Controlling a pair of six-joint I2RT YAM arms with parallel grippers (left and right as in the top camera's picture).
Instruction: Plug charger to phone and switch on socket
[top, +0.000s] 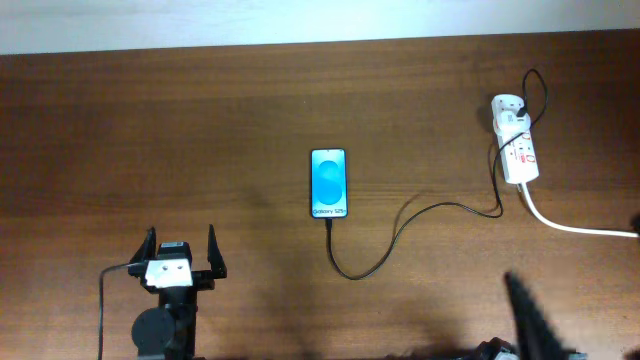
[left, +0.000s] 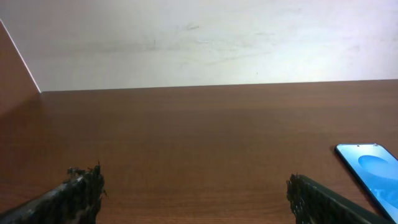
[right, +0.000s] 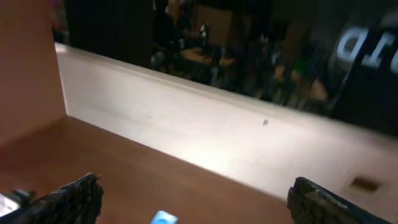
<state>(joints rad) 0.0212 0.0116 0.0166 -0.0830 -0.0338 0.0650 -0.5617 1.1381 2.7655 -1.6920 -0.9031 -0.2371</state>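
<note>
The phone (top: 329, 183) lies flat mid-table with its light-blue screen up; it also shows in the left wrist view (left: 372, 170) and as a blue blur in the right wrist view (right: 165, 218). The black charger cable (top: 400, 222) runs from the phone's near end, where its tip seems to sit, in a loop to the white adapter (top: 506, 108). The adapter sits on the far end of the socket strip (top: 521, 157). My left gripper (top: 182, 256) (left: 196, 194) is open and empty, front left of the phone. My right gripper (right: 196, 199) is open and empty, with one finger (top: 525, 305) showing at the front right.
The socket's thick white cord (top: 575, 228) runs off to the right edge. A pale wall (left: 199, 43) borders the far side of the brown table (top: 150, 130). The right wrist view is blurred.
</note>
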